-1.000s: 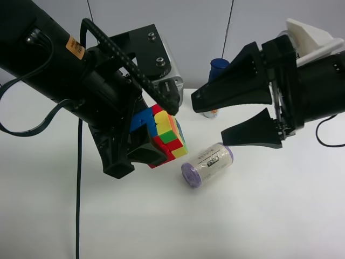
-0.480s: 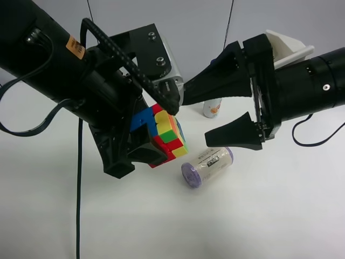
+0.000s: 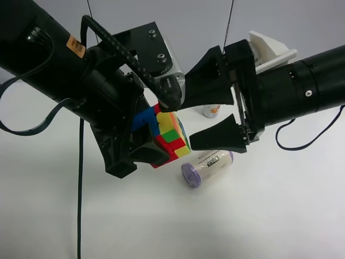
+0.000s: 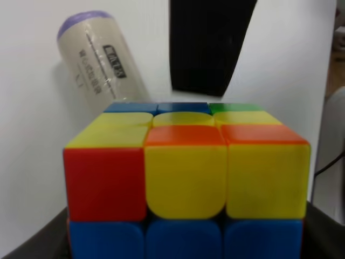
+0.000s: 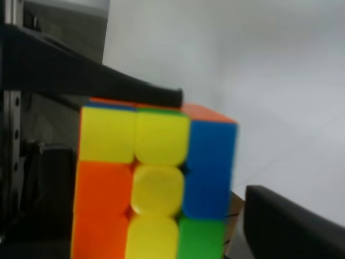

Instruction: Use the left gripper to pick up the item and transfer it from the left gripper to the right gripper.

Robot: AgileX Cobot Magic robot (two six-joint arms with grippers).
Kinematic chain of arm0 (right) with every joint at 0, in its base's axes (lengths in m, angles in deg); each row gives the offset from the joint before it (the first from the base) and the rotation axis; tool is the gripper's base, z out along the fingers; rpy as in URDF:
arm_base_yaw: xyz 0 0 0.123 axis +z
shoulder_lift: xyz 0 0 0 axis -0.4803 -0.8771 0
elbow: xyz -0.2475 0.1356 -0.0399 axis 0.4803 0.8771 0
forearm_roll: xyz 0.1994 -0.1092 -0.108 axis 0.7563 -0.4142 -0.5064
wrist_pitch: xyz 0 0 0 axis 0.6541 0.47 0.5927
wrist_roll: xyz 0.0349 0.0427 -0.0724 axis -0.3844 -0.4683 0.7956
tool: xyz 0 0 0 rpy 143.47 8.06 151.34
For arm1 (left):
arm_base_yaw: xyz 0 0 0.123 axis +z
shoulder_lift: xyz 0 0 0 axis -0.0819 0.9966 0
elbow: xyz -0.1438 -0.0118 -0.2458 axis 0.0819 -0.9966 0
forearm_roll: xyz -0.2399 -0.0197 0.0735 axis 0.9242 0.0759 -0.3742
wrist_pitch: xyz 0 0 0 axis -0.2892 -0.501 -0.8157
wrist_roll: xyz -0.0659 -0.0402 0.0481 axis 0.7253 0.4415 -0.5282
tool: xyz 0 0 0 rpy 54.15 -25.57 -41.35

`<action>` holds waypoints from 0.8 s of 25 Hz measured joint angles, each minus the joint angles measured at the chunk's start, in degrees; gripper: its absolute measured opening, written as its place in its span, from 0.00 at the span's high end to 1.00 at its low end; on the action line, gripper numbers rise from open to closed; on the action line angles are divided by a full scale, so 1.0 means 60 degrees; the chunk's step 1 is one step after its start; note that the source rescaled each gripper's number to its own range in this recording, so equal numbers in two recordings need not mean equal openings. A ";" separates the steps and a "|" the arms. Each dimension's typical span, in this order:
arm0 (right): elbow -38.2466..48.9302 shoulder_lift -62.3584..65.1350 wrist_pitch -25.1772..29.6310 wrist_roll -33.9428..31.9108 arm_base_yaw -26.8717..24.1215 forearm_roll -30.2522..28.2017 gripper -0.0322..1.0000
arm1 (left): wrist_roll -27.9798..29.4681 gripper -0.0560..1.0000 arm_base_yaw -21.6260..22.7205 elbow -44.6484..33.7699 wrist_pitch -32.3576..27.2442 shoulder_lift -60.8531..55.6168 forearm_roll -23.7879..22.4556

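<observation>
L gripper (image 3: 160, 130) (bulky black arm w/ orange sticker) is clamped on the small multicolour puzzle cube (image 3: 170, 135), held mid-air centre-left of frame over the white tabletop (image 3: 269, 216). Change over last sec: R gripper (image 3: 190, 123) (black arm, white boxy housing) came in from upper right, jaws wide apart, tips now just beside cube, not closed on it. Handover imminent imo: R needs slightly more approach, then close, then L release. Purple-ended cylindrical roll (image 3: 207, 166) lies below the cube, clear of both

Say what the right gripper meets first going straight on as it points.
Likely the puzzle cube held in the left gripper; the open right gripper aims straight at it. The gap between them is unclear.
</observation>
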 joint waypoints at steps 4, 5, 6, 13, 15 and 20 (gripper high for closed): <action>0.0000 0.0000 -0.0431 0.0007 0.0410 0.0076 0.00 | -0.0441 0.94 0.0000 0.0000 0.0040 0.0000 0.0542; 0.0000 0.0000 -0.0519 0.0007 0.0426 0.0076 0.00 | -0.0558 0.94 0.0000 0.0000 0.0040 0.0000 0.0690; 0.0000 0.0000 -0.0573 0.0007 0.0435 0.0076 0.00 | -0.0655 0.94 0.0000 0.0000 0.0040 0.0000 0.0800; 0.0000 0.0000 -0.0816 0.0059 0.0456 0.0076 0.00 | -0.1250 0.94 0.0000 0.0000 0.0064 -0.0030 0.1221; 0.0000 0.0000 -0.0864 0.0059 0.0465 0.0076 0.00 | -0.1359 0.94 0.0000 0.0000 0.0158 -0.0098 0.1243; 0.0000 0.0000 -0.1005 0.0070 0.0465 0.0076 0.19 | -0.1556 0.94 0.0000 0.0000 0.0469 -0.0302 0.1284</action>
